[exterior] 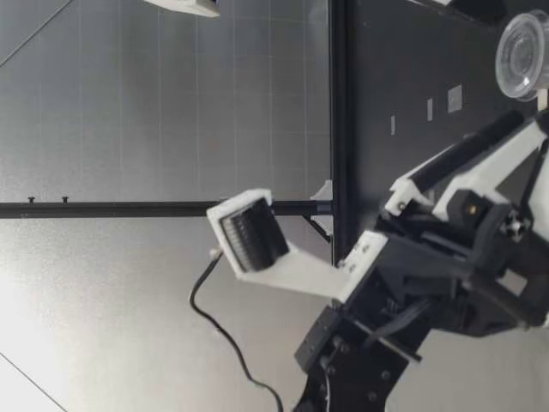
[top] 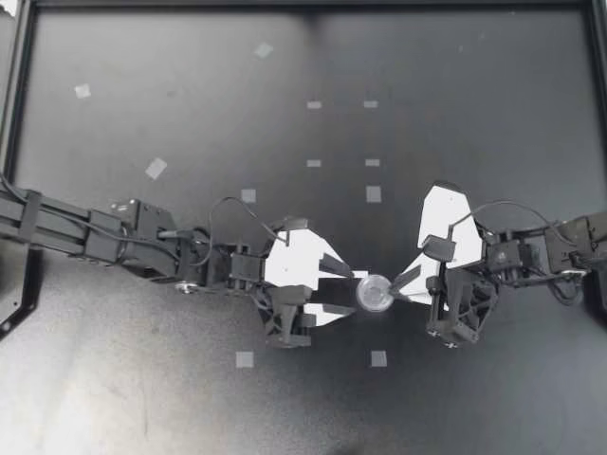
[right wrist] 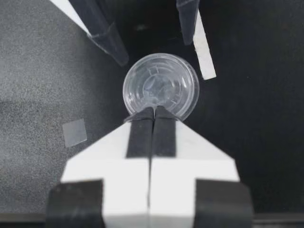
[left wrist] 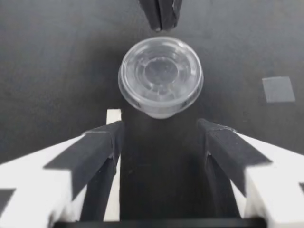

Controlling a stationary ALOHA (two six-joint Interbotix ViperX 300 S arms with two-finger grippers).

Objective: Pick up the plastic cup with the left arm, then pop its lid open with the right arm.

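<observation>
The small clear round plastic cup (top: 374, 294) is standing just ahead of my left gripper's (top: 352, 290) parted jaws, while my right gripper (top: 396, 289), jaws pressed together, is pointing at its right rim.

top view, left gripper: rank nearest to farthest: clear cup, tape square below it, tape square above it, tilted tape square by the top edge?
From the left gripper:
1. clear cup, just ahead of its open fingers.
2. lower tape square, toward the bottom edge.
3. upper tape square, mid-table.
4. tilted tape square, by the top edge.
</observation>
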